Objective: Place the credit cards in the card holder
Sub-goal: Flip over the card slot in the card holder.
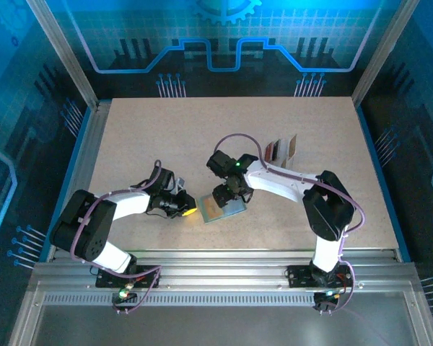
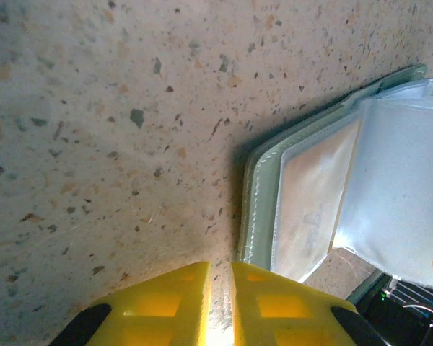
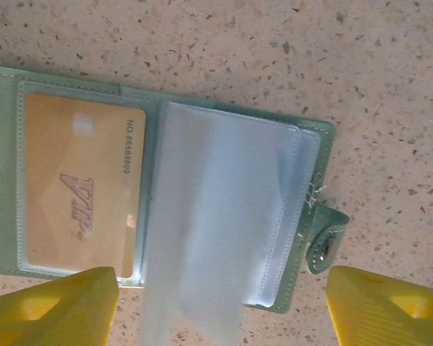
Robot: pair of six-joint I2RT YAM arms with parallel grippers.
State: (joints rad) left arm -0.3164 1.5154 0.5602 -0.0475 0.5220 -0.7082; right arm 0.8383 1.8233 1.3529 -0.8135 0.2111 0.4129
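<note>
- Left arm (image 1: 130, 204) and right arm (image 1: 281, 180), at the table's (image 1: 166, 137) near edge, had white links and black joints.
- Purplish cables (image 1: 239, 136) looped along both.
- Fingers (image 2: 274, 306) were yellow plastic.
- A green light (image 1: 237, 163) glowed on the right arm.

The left arm (image 1: 126, 204) sits low, left fingers (image 2: 166, 306) almost touching — the right arm (image 1: 281, 180) bends inward, right fingers (image 3: 58, 310) spread wide.

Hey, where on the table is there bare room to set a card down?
Bare: the far left of the table, beyond the left gripper; also the far right strip past the cards. Crowded: the middle, where the right gripper hangs over the open card holder.
</note>
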